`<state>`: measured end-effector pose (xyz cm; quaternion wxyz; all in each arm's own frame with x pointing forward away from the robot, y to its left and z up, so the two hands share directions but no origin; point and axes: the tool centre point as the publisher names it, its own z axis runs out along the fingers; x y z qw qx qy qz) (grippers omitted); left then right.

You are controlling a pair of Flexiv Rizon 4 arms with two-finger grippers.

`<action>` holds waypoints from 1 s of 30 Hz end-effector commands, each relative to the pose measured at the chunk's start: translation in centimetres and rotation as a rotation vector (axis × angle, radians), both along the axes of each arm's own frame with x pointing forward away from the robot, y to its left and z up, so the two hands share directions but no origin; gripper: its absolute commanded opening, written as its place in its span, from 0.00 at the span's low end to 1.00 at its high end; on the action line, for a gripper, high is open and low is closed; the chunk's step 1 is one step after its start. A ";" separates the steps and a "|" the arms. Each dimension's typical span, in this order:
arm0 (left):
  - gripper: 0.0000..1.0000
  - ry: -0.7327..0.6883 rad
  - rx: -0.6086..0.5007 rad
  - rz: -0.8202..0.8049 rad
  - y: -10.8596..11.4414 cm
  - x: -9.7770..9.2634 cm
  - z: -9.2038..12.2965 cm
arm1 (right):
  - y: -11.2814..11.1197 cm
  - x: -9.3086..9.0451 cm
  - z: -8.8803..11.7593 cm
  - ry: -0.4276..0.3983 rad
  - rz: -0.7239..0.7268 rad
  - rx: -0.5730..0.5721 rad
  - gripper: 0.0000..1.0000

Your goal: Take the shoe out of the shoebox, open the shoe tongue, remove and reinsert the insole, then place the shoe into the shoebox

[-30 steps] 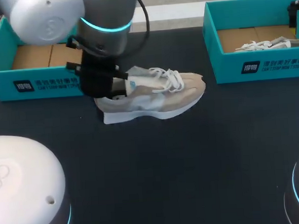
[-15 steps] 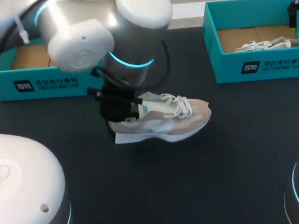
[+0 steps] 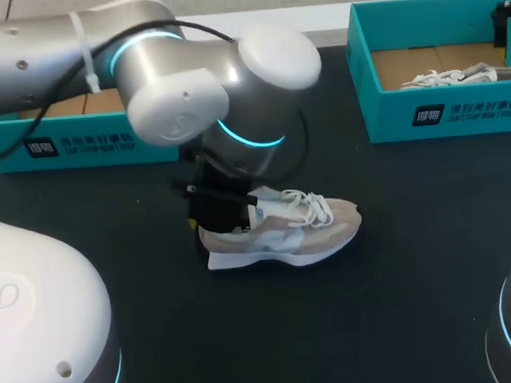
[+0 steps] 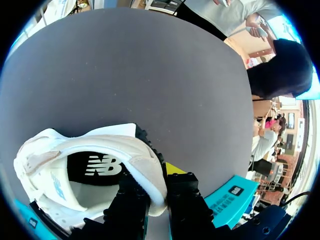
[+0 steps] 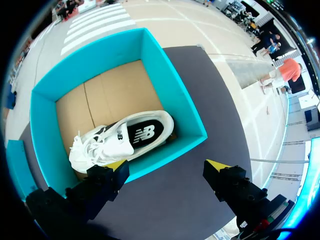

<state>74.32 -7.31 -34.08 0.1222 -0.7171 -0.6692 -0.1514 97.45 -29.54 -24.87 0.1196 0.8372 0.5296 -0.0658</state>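
Shoe: my beige-and-white lace-up sneaker stands upright on the black tabletop, centre frame.
Left tool: I see it pinching the sneaker's heel collar.
Right tool: spread, above the teal cardboard shoebox, upper right.

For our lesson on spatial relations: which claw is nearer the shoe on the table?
Left. The left claw grips the shoe by its heel collar, one finger inside, one outside. The right claw hangs open over the box holding a second shoe.
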 end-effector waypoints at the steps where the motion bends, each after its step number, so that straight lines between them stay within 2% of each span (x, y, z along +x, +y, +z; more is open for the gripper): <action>1: 0.02 0.021 0.032 0.000 -0.9 0.5 -1.5 | 0.0 0.0 0.0 -0.001 0.000 0.001 1.00; 2: 0.40 0.033 0.032 0.004 -0.9 0.4 -1.7 | 0.0 0.0 0.0 -0.001 0.000 0.001 1.00; 3: 0.89 0.041 0.036 0.005 -0.9 0.4 -1.9 | 0.0 0.0 0.0 -0.001 0.000 0.001 1.00; 4: 1.00 0.041 0.039 0.016 -0.7 0.4 -2.0 | 0.0 0.0 0.0 -0.001 0.000 0.001 1.00; 10: 1.00 0.057 0.020 0.016 -0.1 -0.1 -2.0 | 0.0 0.0 0.0 -0.001 0.000 0.001 1.00; 12: 1.00 0.039 -0.009 0.039 0.1 0.0 -0.9 | 0.0 0.0 0.0 -0.001 0.000 0.001 1.00; 14: 1.00 -0.017 -0.027 0.094 0.5 0.1 1.8 | 0.0 0.0 0.0 -0.001 0.000 0.001 1.00; 15: 1.00 -0.022 -0.044 0.097 0.5 0.2 2.5 | 0.0 0.0 0.0 -0.001 0.000 0.001 1.00; 17: 1.00 -0.031 -0.099 0.112 0.7 0.7 4.5 | 0.0 0.0 0.0 -0.001 0.000 0.001 1.00; 22: 1.00 0.001 -0.287 0.195 1.2 1.5 7.4 | 0.0 0.0 0.0 -0.001 0.000 0.001 1.00; 28: 1.00 0.104 -0.491 0.441 3.5 2.7 9.5 | 0.0 0.0 0.0 -0.001 0.000 0.001 1.00; 30: 1.00 0.139 -0.547 0.483 4.2 2.0 9.6 | 0.0 0.0 0.0 -0.001 0.000 0.001 1.00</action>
